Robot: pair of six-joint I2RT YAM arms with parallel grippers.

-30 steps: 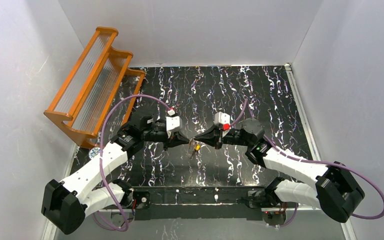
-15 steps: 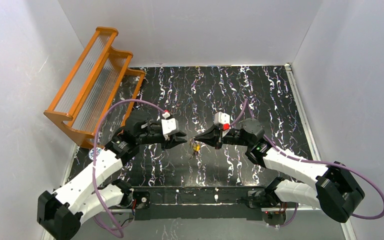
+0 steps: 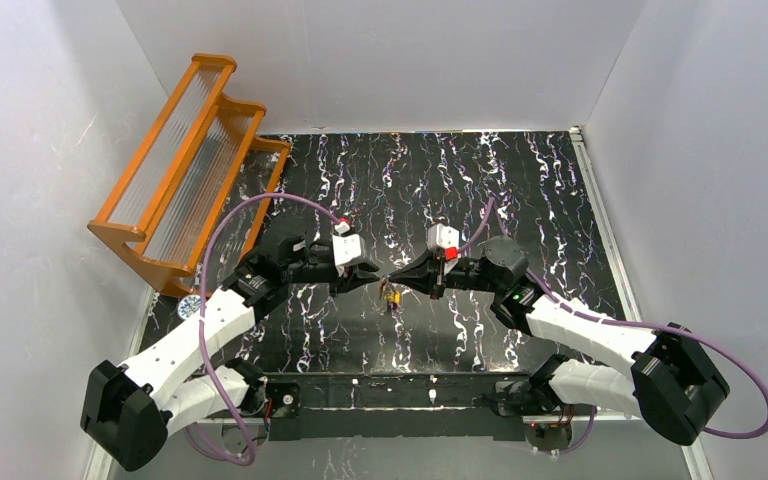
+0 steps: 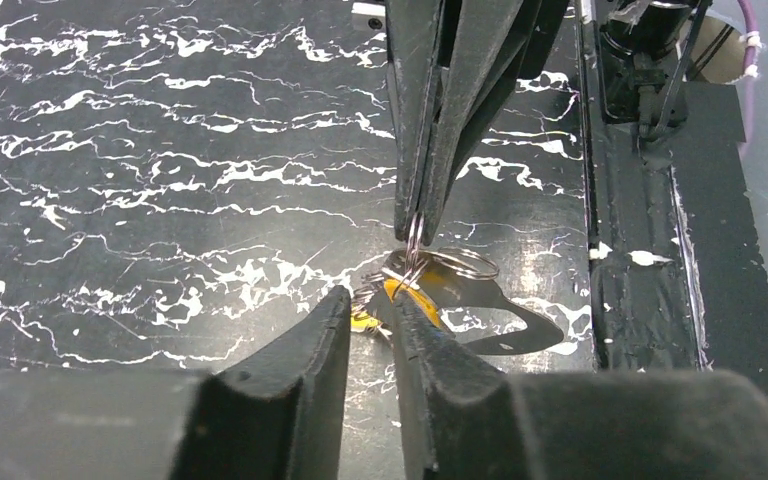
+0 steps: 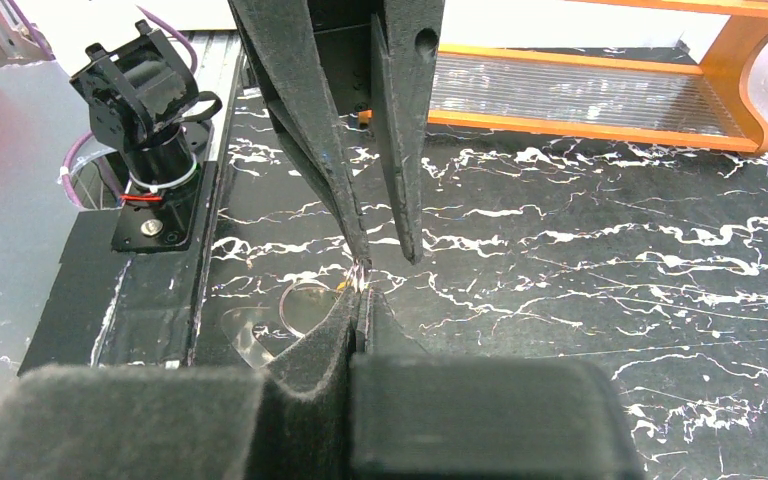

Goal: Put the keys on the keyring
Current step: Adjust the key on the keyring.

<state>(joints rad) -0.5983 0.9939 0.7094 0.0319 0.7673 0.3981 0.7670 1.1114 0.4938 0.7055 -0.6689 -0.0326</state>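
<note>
Since a second ago the left pincer point(image 3: 372, 272) has let go. Its jaws now stand a little apart, holding nothing. The right pincer point(image 3: 393, 279) is pressed shut on the thin keyring point(image 4: 415, 238), well above the table point(image 3: 520, 180). The keys point(image 4: 398, 291) seem to dangle beneath it, yellow heads bunched between the two tips.

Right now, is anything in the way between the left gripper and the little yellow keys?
Nothing visible does. The left gripper, slightly open, points at the keys just ahead of it; the right gripper pinches the keyring close by.
</note>
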